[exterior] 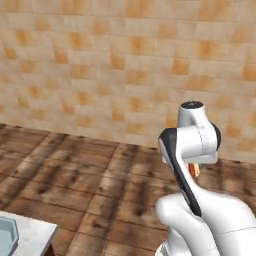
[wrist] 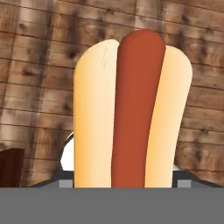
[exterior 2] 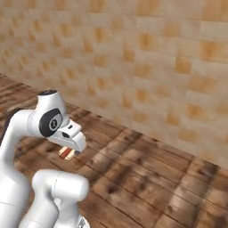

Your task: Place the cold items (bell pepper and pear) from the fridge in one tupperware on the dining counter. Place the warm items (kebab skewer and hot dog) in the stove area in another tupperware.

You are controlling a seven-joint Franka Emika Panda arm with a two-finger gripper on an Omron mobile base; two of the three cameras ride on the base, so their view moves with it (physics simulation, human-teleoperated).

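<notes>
A hot dog [wrist: 131, 109], a red sausage in a pale bun, stands up the middle of the hand view and hides the fingertips. My gripper [exterior 2: 70, 148] is shut on it and holds it in the air above the wooden floor. A small end of the hot dog [exterior 2: 66, 153] shows under the hand in the right base view. A sliver of the hot dog [exterior: 195, 170] also peeks out behind the arm in the left base view. The kebab skewer, bell pepper and pear are out of view.
A grey counter corner [exterior: 37, 234] juts in at the lower left of the left base view, with the edge of a pale blue tupperware [exterior: 7, 236] on it. Dark wooden floor [exterior 2: 147, 173] spreads ahead to a tan tiled wall [exterior: 110, 65].
</notes>
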